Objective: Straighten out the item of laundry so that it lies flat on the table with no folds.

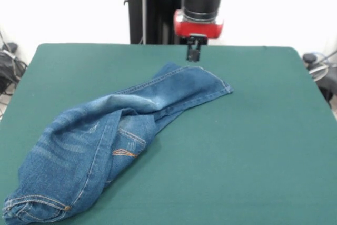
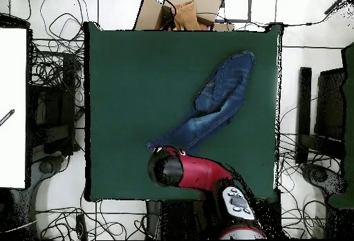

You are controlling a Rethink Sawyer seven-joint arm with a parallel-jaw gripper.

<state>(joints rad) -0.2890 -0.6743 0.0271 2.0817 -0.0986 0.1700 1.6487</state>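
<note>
The item of laundry (image 1: 110,135) (image 2: 214,103), a small pair of blue jeans, lies folded over itself and twisted on the table (image 1: 253,146) (image 2: 131,86). Its waistband with a brass button is at the near left corner in the front view, and a leg end points to the far middle. My gripper (image 1: 194,54) hangs just above and behind that leg end, with its small black fingers close together and nothing visibly between them. In the overhead view the red arm (image 2: 190,171) covers the gripper.
The green table stretches wide to the right of the jeans in the front view. Cables and equipment lie on the floor (image 2: 48,79) round the table. Cardboard boxes (image 2: 180,10) stand beyond its far edge in the overhead view.
</note>
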